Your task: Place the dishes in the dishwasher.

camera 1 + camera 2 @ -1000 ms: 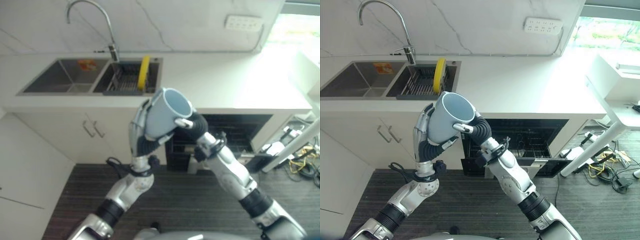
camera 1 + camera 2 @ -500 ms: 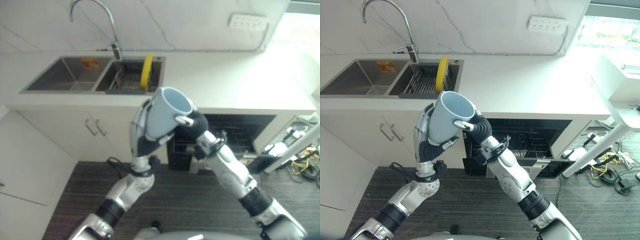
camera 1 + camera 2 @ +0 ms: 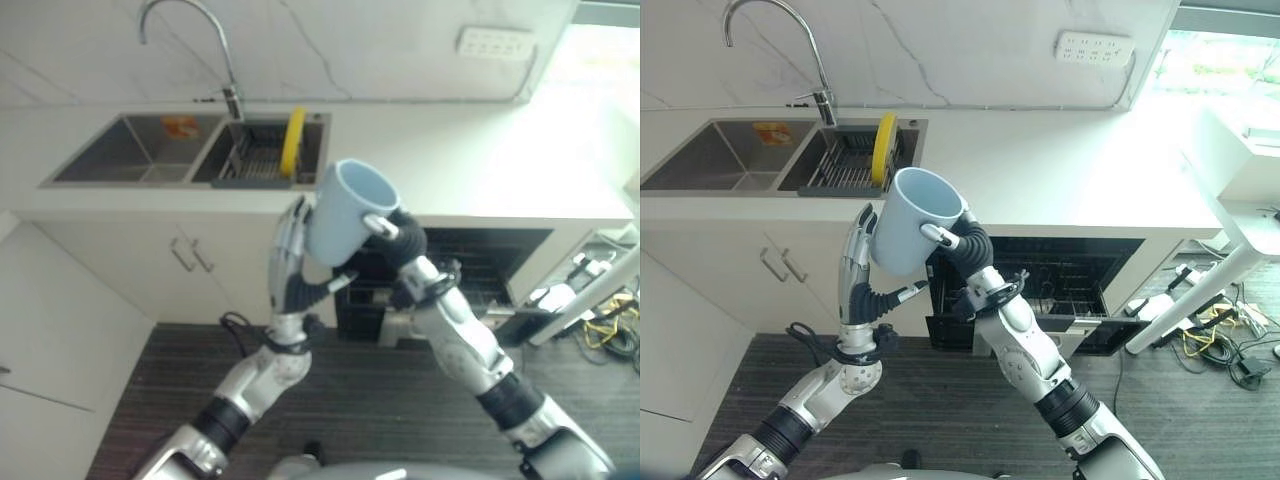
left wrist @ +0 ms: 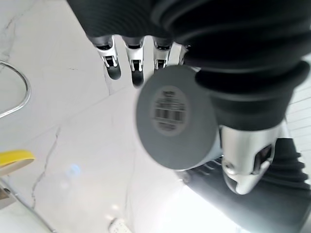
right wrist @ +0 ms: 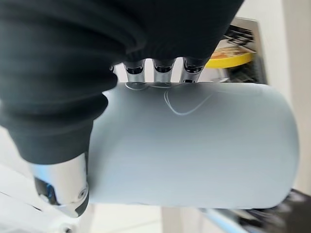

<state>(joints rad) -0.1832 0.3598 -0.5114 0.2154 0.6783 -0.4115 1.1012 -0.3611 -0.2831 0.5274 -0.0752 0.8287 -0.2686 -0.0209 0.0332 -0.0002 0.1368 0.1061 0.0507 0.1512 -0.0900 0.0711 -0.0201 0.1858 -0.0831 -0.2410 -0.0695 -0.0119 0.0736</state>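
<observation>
While the white counter [image 3: 1060,170] runs across the scene with a double sink [image 3: 710,160] let into its left end, the open dishwasher [image 3: 1060,290] sits beneath its front edge, right of the middle, its dark rack showing. A curved tap [image 3: 775,40] rises behind the sink, and a dish rack [image 3: 845,160] in the sink's right basin holds a yellow plate [image 3: 881,148] on edge. Held in the air in front of the counter's front edge, between the sink and the dishwasher, is the pale blue mug [image 3: 912,232], mouth tilted up. The right hand [image 3: 965,245] has its fingers [image 5: 160,68] and thumb curled round the mug's side, carrying it. The left hand [image 3: 862,275] stands just beside the mug on its left, fingers [image 4: 114,65] straight and upright and thumb out under the mug, holding nothing; from its wrist the mug's labelled base shows close to the fingertips.
</observation>
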